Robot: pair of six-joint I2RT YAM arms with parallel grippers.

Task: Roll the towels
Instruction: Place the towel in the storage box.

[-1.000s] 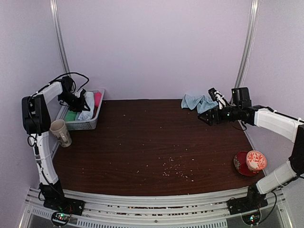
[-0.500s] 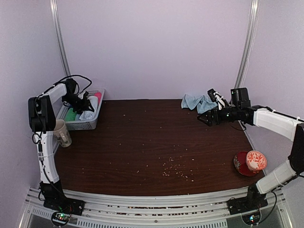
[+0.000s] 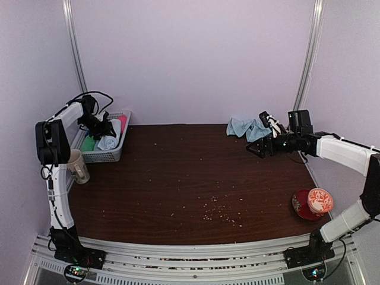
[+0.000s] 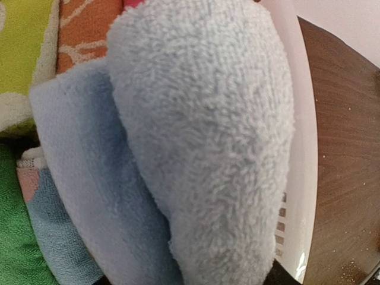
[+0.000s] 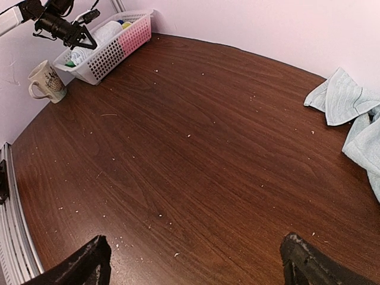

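Rolled towel: a pale light-blue terry-cloth towel, rolled into a thick cylinder (image 4: 202,136), lies in the white slotted plastic basket (image 3: 104,157), against its wall on the desk side.
Loose towel: a second pale light-blue thin cloth towel (image 3: 244,126) lies crumpled and unrolled at the far right of the dark brown wooden desk (image 3: 190,178), close to the back wall.
Left jaws: they hang over the basket at the far left corner, right at the rolled towel. The roll fills the left wrist view, and the jaws stand about half open, but I cannot tell whether they touch it.
Right jaws: spread wide with nothing between them, well above the desk just on the near side of the loose towel. Only bare wood shows between the two dark tips in the right wrist view.
Basket neighbours: a smoother light-blue cloth (image 4: 77,178) presses against the roll's side, with green, yellow-green and orange-patterned cloths beyond it.
Mug: a beige ceramic mug (image 3: 76,165) stands outside the basket, just beside its near end at the desk's left edge.
Dish: a red saucer carrying a red-and-white patterned cup (image 3: 314,202) sits at the right edge, well apart from the loose towel.
Crumbs: pale specks (image 3: 217,212) lie scattered across the near middle of the desk.
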